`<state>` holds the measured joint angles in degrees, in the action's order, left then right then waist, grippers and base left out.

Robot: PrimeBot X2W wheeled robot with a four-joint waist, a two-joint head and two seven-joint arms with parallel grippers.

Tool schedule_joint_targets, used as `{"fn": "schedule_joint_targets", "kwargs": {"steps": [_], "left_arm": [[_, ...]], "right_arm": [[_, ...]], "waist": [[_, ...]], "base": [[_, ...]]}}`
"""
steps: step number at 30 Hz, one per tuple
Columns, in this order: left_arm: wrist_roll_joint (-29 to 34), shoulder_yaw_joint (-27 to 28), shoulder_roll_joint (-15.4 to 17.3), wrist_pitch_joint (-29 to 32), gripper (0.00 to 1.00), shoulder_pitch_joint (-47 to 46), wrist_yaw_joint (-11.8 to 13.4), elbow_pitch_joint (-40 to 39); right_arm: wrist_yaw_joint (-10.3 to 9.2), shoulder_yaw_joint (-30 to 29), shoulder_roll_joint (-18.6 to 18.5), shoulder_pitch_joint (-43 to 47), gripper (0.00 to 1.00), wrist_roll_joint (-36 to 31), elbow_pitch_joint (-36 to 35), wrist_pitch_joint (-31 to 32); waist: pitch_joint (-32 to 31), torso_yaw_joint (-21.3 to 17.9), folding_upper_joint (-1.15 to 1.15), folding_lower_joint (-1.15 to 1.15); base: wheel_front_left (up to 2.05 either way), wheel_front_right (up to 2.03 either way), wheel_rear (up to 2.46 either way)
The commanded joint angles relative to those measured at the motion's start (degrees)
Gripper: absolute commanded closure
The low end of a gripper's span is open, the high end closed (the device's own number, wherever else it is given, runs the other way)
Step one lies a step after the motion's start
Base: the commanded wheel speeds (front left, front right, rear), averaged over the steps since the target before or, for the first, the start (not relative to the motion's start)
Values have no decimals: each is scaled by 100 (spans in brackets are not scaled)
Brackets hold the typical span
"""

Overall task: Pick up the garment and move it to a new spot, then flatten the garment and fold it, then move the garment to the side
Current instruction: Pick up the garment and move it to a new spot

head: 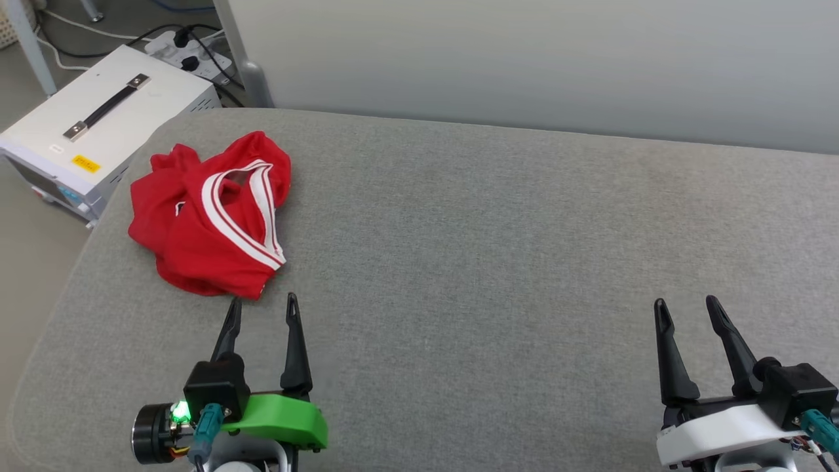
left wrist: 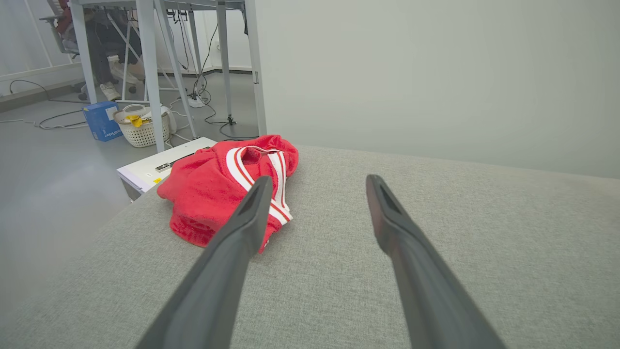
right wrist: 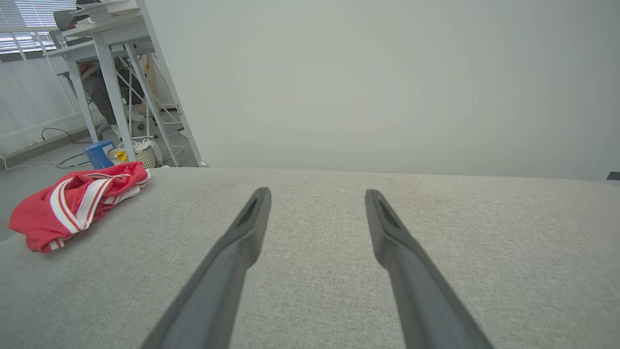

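1. Garment (head: pixel 210 216) crumpled at upper left of head view, near grey padded surface's (head: pixel 491 262) edge. Left gripper (head: pixel 262 308) just short of it, right gripper (head: pixel 688 308) at lower right; both spread, empty.
2. Left wrist view: risks pinching striped trim (left wrist: pixel 278 194) alone, or nudging heap overboard. White basket (left wrist: pixel 143 131) at upper left, holding yellow item (left wrist: pixel 134 119).
3. Right wrist view: heap far left, well apart.

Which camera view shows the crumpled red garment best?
Head view: the whole red garment shows, unobstructed. In the left wrist view a finger overlaps it; the right wrist view shows it small, far left.
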<state>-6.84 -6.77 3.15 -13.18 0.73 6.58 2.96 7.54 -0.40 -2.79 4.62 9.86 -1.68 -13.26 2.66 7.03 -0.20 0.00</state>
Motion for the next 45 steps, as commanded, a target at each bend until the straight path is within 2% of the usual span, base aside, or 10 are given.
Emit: {"fn": "schedule_joint_targets", "kwargs": {"steps": [1, 14, 25, 35, 45], "left_arm": [[-70, 11, -25, -65, 0, -140, 48, 9], [-315, 59, -27, -182, 0, -177, 145, 29], [-503, 150, -27, -182, 0, -158, 181, 20], [-556, 256, -27, -182, 0, -92, 159, 22], [-641, 298, -27, -182, 0, -131, 96, 68]], "right_arm": [[-5, 21, -9, 60, 0, 19, -46, -58], [-5, 198, -9, -5, 0, -109, -216, -174], [-5, 369, -9, -49, 0, -258, -316, -174], [-5, 396, -9, -63, 0, -277, -326, -174], [-5, 443, -9, -79, 0, -286, -323, -174]], "waist": [[54, 191, 18, 0], [211, 1023, 20, 0], [261, 1551, 20, 0], [283, 1847, 20, 0], [341, 1887, 20, 0]], "base": [[0, 0, 0], [0, 0, 0], [0, 0, 0], [0, 0, 0], [0, 0, 0]]}}
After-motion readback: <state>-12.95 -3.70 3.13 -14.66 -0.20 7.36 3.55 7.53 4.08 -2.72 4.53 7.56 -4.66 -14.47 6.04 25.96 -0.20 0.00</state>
